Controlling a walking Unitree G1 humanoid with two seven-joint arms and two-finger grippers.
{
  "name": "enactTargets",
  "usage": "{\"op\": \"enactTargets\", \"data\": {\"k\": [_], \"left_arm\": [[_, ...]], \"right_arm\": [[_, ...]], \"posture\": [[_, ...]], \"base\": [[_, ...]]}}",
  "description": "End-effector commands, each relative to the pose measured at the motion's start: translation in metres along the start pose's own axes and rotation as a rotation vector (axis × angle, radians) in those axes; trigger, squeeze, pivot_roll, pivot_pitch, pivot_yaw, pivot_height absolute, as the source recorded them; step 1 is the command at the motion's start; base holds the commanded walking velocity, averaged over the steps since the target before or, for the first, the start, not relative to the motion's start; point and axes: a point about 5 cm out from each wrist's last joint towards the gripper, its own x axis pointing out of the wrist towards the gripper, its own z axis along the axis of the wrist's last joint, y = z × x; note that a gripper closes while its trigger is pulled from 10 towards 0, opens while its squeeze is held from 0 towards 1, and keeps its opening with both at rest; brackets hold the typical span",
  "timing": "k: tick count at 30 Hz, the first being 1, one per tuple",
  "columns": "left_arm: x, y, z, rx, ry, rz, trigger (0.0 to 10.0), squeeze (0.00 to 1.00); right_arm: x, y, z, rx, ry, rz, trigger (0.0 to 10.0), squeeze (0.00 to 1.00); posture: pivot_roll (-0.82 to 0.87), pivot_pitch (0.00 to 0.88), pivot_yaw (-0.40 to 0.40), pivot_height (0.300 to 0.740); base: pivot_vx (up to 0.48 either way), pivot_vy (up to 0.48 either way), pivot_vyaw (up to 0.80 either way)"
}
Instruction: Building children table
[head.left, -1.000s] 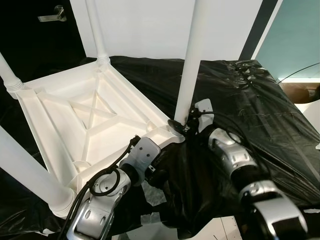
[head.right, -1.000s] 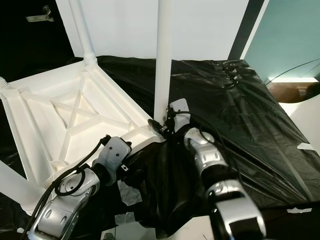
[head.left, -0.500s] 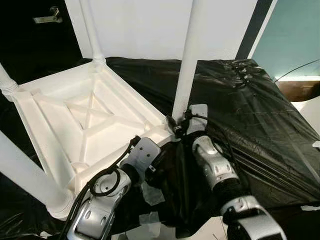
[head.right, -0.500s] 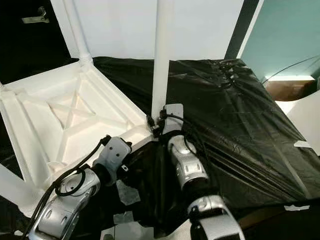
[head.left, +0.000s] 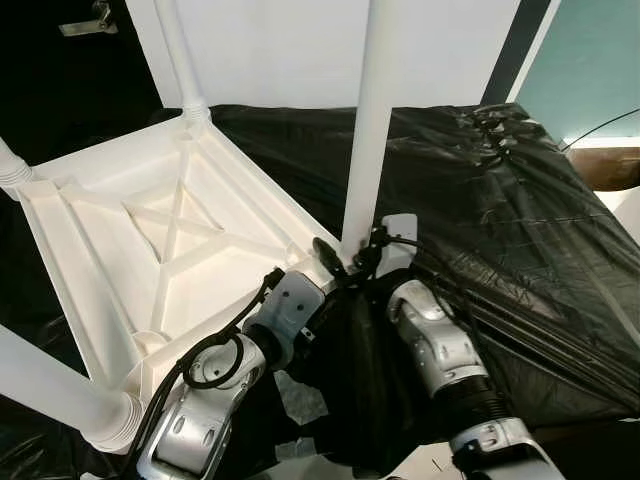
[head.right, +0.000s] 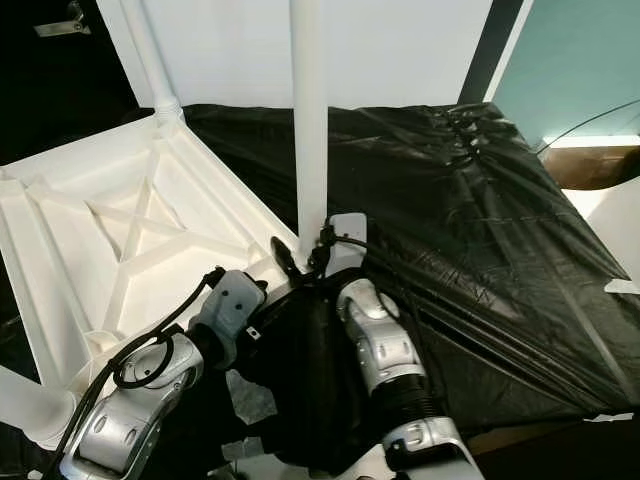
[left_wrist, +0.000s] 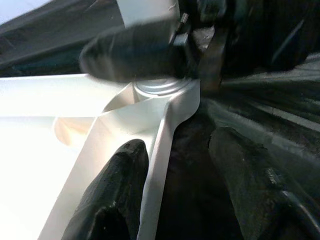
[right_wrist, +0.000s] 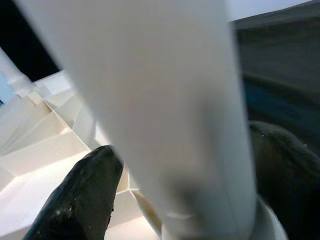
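A white plastic children's table (head.left: 170, 215) lies upside down on a black plastic sheet (head.left: 500, 200), its legs pointing up. My right gripper (head.left: 350, 255) is open round the base of the near right leg (head.left: 365, 130), where the leg enters the corner socket. In the right wrist view the leg (right_wrist: 165, 100) sits between both fingers (right_wrist: 80, 200). My left gripper (left_wrist: 175, 185) is open astride the table's rim (left_wrist: 162, 135) just short of that corner, one finger inside the frame and one outside over the sheet.
Further legs stand at the far corner (head.left: 180, 55), the left corner (head.left: 10, 165) and the near left corner (head.left: 50, 385). A white wall rises behind, with a dark door (head.left: 60, 60) to the left. A brown box (head.left: 615, 165) sits at right.
My right forearm has swung in from the right and now stands just in front of the leg, its gripper still round the leg's base. The left arm has kept its place. The camera has shifted slightly.
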Motion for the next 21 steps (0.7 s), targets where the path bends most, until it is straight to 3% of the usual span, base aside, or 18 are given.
{"op": "enactTargets", "data": {"k": [1, 2, 11, 17, 21], "left_arm": [[-0.001, -0.002, -0.002, -0.008, 0.015, -0.002, 10.0, 0.0], [-0.001, -0.002, -0.002, -0.008, 0.015, -0.001, 10.0, 0.0], [-0.001, 0.0, -0.003, -0.005, 0.012, 0.003, 10.0, 0.0], [-0.002, 0.001, -0.003, -0.004, 0.01, 0.005, 10.0, 0.0], [-0.002, 0.002, -0.002, -0.002, 0.006, 0.005, 10.0, 0.0]], "right_arm": [[-0.007, -0.008, -0.001, 0.019, 0.009, 0.02, 10.0, 1.0], [-0.009, -0.014, 0.0, 0.008, 0.017, 0.048, 10.0, 0.0], [-0.014, -0.04, 0.004, -0.072, 0.08, 0.217, 10.0, 0.0], [-0.013, -0.047, 0.007, -0.09, 0.101, 0.276, 10.0, 0.0], [-0.002, -0.051, 0.011, -0.151, 0.164, 0.407, 10.0, 0.0]], "posture": [[0.14, 0.063, -0.044, 0.74], [0.14, 0.059, -0.047, 0.74], [0.14, 0.047, -0.053, 0.74], [0.14, 0.044, -0.053, 0.74], [0.14, 0.034, -0.049, 0.74]], "base": [[0.0, 0.0, 0.0], [0.0, 0.0, 0.0], [0.0, 0.0, 0.0], [0.0, 0.0, 0.0], [0.0, 0.0, 0.0]]}}
